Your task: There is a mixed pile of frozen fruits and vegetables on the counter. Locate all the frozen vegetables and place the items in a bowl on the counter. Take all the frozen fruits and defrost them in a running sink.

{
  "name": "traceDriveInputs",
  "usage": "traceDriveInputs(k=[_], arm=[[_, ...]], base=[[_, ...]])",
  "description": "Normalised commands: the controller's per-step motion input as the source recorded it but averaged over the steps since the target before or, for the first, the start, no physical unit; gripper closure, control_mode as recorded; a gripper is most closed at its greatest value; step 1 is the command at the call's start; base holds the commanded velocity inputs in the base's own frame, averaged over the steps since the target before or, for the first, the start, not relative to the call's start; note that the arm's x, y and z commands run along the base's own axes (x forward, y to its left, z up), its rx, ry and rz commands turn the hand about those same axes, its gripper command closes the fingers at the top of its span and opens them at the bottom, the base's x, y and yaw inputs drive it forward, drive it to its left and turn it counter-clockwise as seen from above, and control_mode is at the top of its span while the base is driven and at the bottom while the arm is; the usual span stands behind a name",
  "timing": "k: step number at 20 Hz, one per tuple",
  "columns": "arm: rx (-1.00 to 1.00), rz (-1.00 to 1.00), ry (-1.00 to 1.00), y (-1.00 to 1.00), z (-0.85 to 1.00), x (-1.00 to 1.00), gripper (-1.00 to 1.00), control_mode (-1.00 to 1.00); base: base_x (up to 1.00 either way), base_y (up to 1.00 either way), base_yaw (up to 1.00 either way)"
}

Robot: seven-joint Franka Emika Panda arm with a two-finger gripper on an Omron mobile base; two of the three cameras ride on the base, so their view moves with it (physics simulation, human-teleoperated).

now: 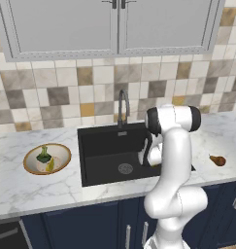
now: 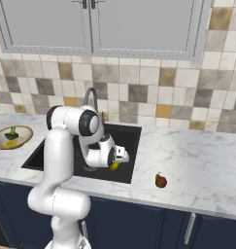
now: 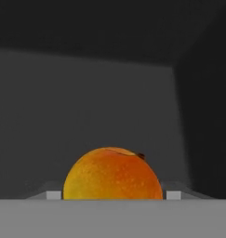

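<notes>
My gripper (image 2: 115, 161) is down inside the black sink (image 2: 126, 138), pointing sideways. A roundish yellow-orange fruit (image 3: 112, 174) sits between its fingertips (image 3: 54, 195), with a thin sliver of gap on one side. I cannot tell whether the fingers still press on this fruit (image 2: 113, 167). The brown pear-shaped fruit (image 2: 160, 181) lies alone on the marble counter (image 2: 197, 160) right of the sink. The tan-rimmed bowl (image 1: 28, 163) stands left of the sink. It holds the dark-green bumpy vegetable (image 1: 43, 155) and the slim yellowish piece (image 1: 50, 166).
The dark gooseneck tap (image 1: 122, 104) rises behind the basin, and the round metal drain (image 1: 125, 168) shows on its floor. Grey wall cabinets (image 1: 114, 24) hang above the tiled wall. Navy cabinet fronts run below the counter.
</notes>
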Motion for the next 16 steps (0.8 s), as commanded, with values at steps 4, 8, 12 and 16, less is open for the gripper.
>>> traceDriveInputs(k=[4,8,12,16], arm=[[0.0,0.0,-0.01,0.0,0.54,-0.06,-1.0,-1.0],[0.0,0.0,-0.04,0.0,0.83,-0.11,-1.0,-1.0],[0.03,0.0,-0.06,0.05,0.73,-0.39,-1.0,-1.0],[0.01,0.0,-0.03,0.21,0.79,-0.49,-1.0,-1.0]], base=[[0.0,0.0,0.0],[0.0,0.0,0.0],[0.0,0.0,0.0],[0.0,0.0,0.0]])
